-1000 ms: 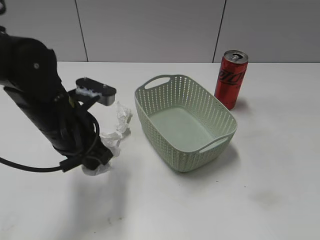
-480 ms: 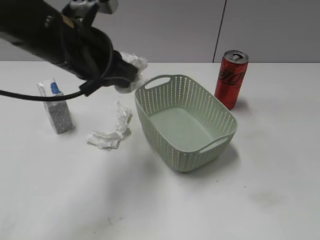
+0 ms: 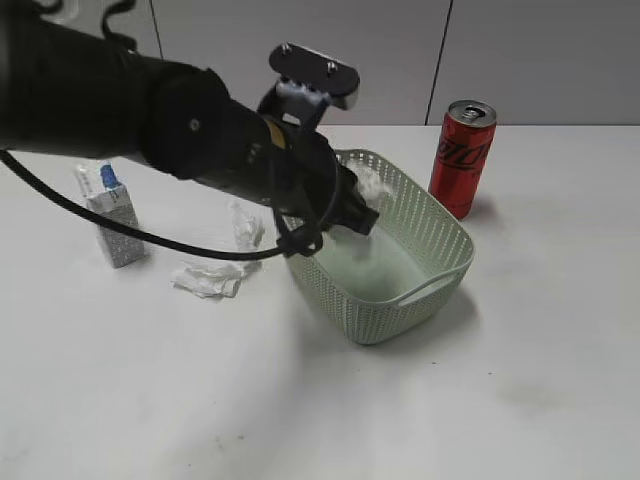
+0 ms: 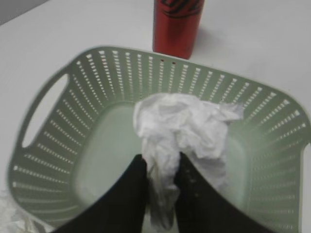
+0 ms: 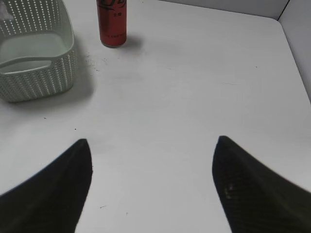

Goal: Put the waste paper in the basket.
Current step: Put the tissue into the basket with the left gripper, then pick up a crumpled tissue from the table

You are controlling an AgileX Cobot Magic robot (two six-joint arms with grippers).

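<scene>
We see the left claw (image 4: 160,177) pinching one wad of waste paper (image 4: 187,128) above the basket (image 4: 46,104), unreleased; more scraps (image 3: 215,272) lie on the desk (image 3: 420,400); the right claw (image 5: 150,182) is spread.

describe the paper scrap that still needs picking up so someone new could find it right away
Start at the green basket mid-table, then look just left of it. The waste paper lies loose on the white table, crumpled white tissue, flatter than the upright speckled packet farther left.
</scene>
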